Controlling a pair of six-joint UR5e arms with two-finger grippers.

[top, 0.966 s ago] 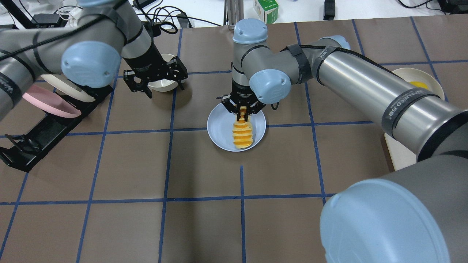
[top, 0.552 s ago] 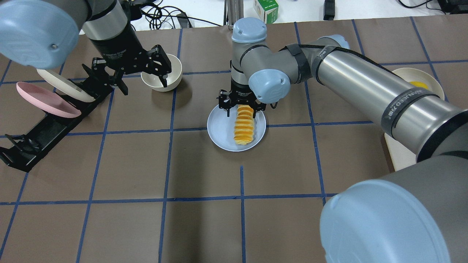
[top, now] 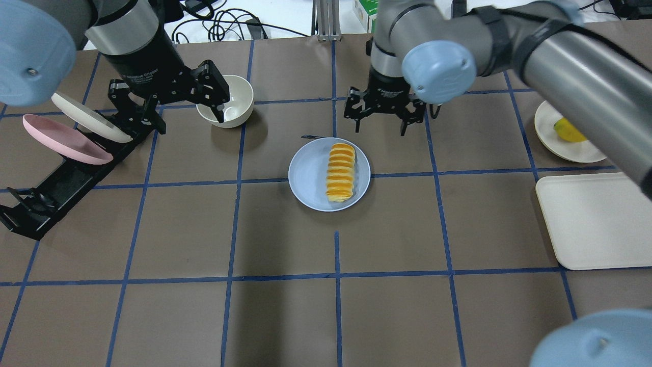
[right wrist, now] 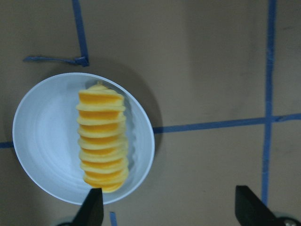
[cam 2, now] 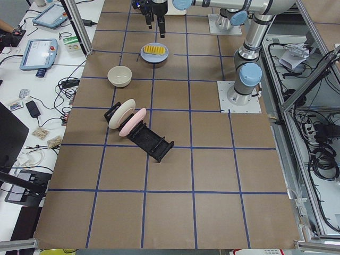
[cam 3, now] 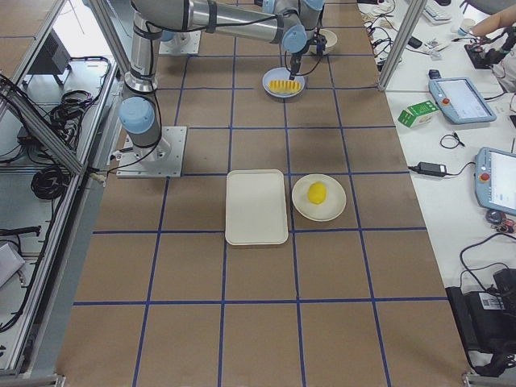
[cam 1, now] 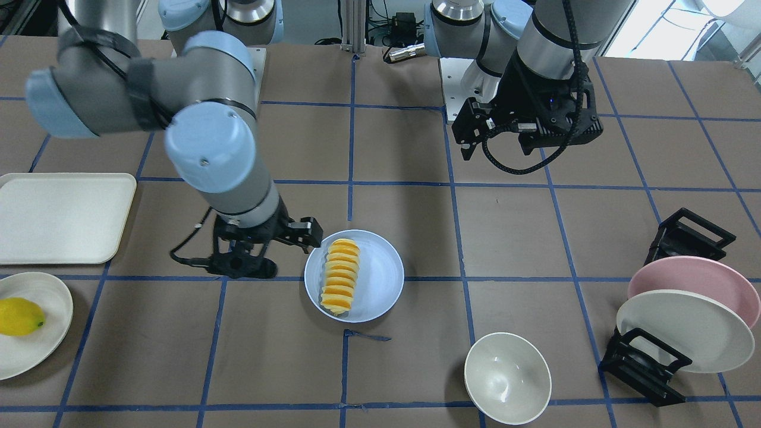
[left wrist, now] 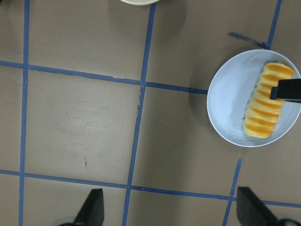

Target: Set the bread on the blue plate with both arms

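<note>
With the bread (top: 341, 172) lying flat inside the blue plate (top: 308, 178), nearer one rim, looks like placement done; hangs the right gripper (top: 381, 122) beyond the plate, jaws spread wide, clutching nothing, clear so as not to nudge the slices; parks the left gripper (top: 187, 118) up near the cream bowl (top: 239, 99), likewise wide open and empty, well apart from the plate; probably calls only for retreat of both arms.
</note>
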